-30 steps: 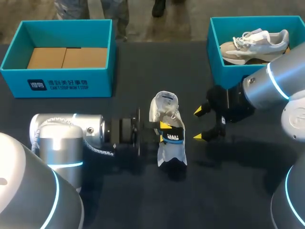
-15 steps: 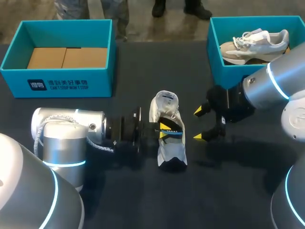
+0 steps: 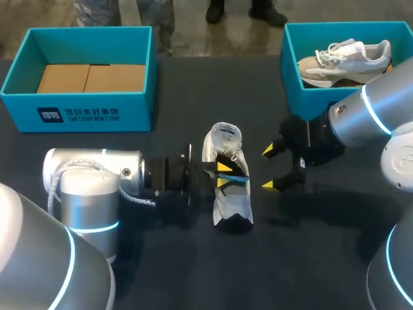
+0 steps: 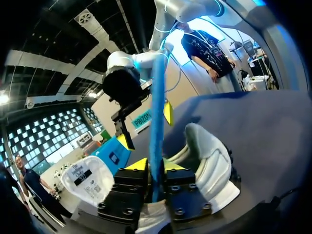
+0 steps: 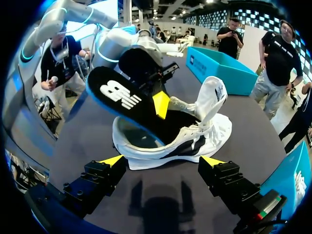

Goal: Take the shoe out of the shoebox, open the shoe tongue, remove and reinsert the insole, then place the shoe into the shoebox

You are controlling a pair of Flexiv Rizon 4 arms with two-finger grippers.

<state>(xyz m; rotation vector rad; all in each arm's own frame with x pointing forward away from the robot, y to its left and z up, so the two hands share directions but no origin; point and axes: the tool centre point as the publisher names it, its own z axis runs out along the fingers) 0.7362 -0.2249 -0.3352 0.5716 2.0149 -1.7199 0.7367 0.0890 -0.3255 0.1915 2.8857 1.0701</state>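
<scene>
Lying on the bench (image 3: 322, 258) between the two arms, the shoe (image 3: 227, 187) has its long axis running from near to far, crosswise to the line between the two sets of jaws, with the tongue (image 3: 224, 137) folded up at the far end. Insole (image 5: 126, 100): clamped by its edge in the left jaws, slanting up out of the shoe's opening, low end inside near the tongue, printed end raised clear; its length follows the shoe's. Left arm (image 3: 97, 177): level and low, reaching in from the shoe's left side, jaws directly over the opening, so nearer to the work. Right arm (image 3: 368, 116): slanting down, jaws released and spread wide, just beside the shoe's right flank and apart from it, squarely facing its side. Judgement: seating or freeing the insole depends on sliding it along the shoe's length.
</scene>
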